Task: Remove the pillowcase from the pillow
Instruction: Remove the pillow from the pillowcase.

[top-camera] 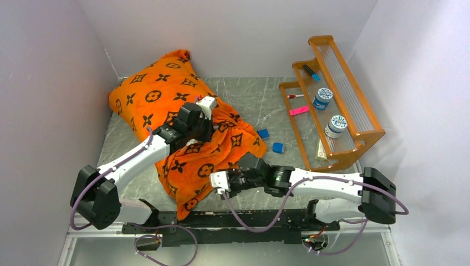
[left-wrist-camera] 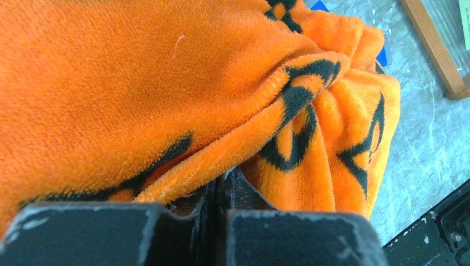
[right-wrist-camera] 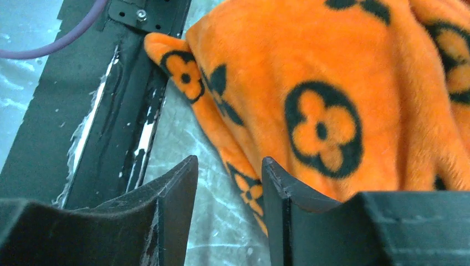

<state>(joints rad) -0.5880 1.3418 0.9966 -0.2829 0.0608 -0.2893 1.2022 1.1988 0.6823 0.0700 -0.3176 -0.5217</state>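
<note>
The orange monogrammed pillowcase [top-camera: 161,91] lies bunched on the left of the grey tabletop [top-camera: 249,100], one fold pinched in the closed left gripper [left-wrist-camera: 217,191], while the right gripper [right-wrist-camera: 228,166], jaws apart, hovers at its near edge beside the black mounting rail [right-wrist-camera: 105,116].

Arms [top-camera: 132,159]: white links, blk joints, purple cables [top-camera: 260,227]; right end effector [right-wrist-camera: 228,169] blk, scuffed.
</note>
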